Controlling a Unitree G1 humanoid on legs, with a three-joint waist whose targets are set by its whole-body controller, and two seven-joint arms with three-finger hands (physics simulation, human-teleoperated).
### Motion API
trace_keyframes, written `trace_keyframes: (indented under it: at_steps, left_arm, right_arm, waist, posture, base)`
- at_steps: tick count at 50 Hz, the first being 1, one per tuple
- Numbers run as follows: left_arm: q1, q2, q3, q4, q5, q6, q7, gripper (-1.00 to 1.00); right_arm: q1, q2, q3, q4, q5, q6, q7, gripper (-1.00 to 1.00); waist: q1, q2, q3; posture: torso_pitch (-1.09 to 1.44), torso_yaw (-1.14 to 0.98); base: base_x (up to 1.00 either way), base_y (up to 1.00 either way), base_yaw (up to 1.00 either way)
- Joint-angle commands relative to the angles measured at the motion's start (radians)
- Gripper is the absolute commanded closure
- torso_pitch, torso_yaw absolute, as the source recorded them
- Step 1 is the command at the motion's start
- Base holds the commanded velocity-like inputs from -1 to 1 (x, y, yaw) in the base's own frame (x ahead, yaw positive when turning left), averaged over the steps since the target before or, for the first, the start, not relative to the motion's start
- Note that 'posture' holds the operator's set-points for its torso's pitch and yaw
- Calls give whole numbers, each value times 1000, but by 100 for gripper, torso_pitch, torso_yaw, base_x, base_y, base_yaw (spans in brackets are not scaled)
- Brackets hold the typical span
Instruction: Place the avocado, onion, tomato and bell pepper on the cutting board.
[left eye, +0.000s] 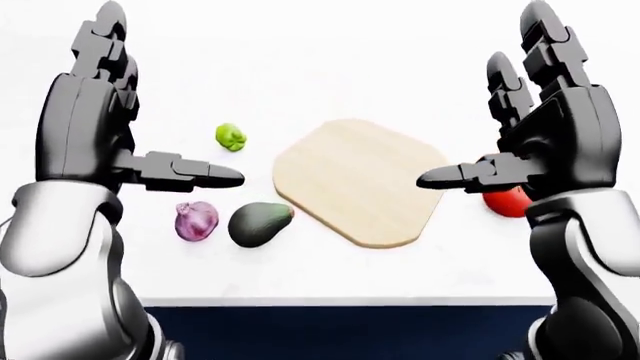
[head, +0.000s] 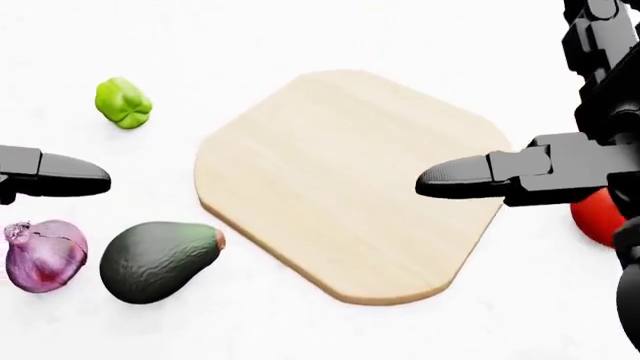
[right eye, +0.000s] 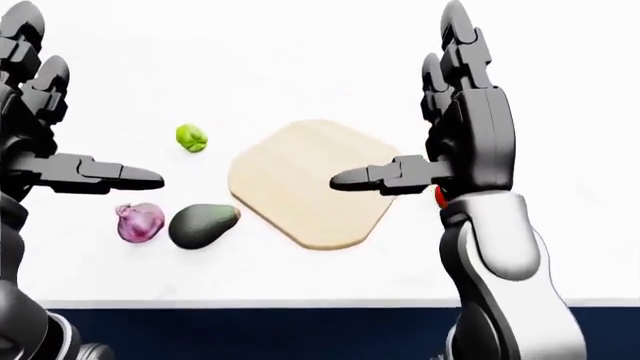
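Across every view spreads the white surface (left eye: 330, 67), with a dark blue band along its lower edge in both eye views. Above it the two black hands are raised, palms turned toward each other, fingers pointing up and thumbs jutting inward. Both are spread wide and grasp nothing. In the left-eye view the left hand (left eye: 100, 135) stands at the left, its thumb over the bare white between the vegetables there; the right hand (left eye: 545, 135) stands at the right, its thumb reaching over the board's right corner.

Between the hands lies the pale wooden cutting board with rounded corners (head: 350, 180), flat, turned at an angle, with nothing on it.

Left of the board, near its lower left edge but apart from it, rests the dark green avocado (head: 155, 260). Just left of that sits the purple onion (head: 42, 255). Beyond the board's right edge, the round red tomato (left eye: 507, 201) is partly hidden behind the right hand. Up and left of the board lies the small bright green bell pepper (head: 123, 103).
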Motion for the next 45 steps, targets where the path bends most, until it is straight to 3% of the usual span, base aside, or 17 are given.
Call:
trace_keyframes:
  at_steps: [1, 6, 10, 14, 24, 38, 45]
  left_arm:
    - [-23, 17, 13, -24, 7, -15, 2, -100]
    - [-7, 37, 32, -60, 8, 13, -12, -100]
    - [-7, 47, 42, -71, 4, 26, -14, -100]
    - [-3, 45, 44, -67, -2, 18, -7, -100]
    - [4, 49, 46, -74, -12, 21, -2, -100]
    - [5, 42, 39, -69, -13, 14, 3, -100]
    - [-13, 51, 32, -58, -9, 21, 0, -100]
  right_arm:
    - [-20, -33, -23, -8, -53, 1, 14, -100]
    - [-20, -128, -89, 48, -144, 10, 103, -100]
    - [42, -189, -108, 126, -264, -65, 178, -100]
    - [77, -207, -148, 154, -370, -66, 247, -100]
    - [122, -174, -200, 342, -483, -236, 302, -100]
    - [197, -103, -196, 464, -506, -373, 264, -100]
    - [206, -106, -188, 535, -524, -412, 246, -100]
  waist:
    - [-1, 2, -22]
    - [1, -1, -16]
    - [1, -2, -13]
    - [1, -5, -14]
    - [-4, -3, -19]
    - [-2, -3, -29]
    - [0, -3, -31]
  posture:
    - [0, 0]
    - [0, 0]
    - [0, 0]
    - [0, 0]
    - [0, 0]
    - [0, 0]
    - [0, 0]
  base:
    - [0, 0, 0]
    - [0, 0, 0]
    - [0, 0, 0]
    - [0, 0, 0]
    - [0, 0, 0]
    - [0, 0, 0]
    - [0, 0, 0]
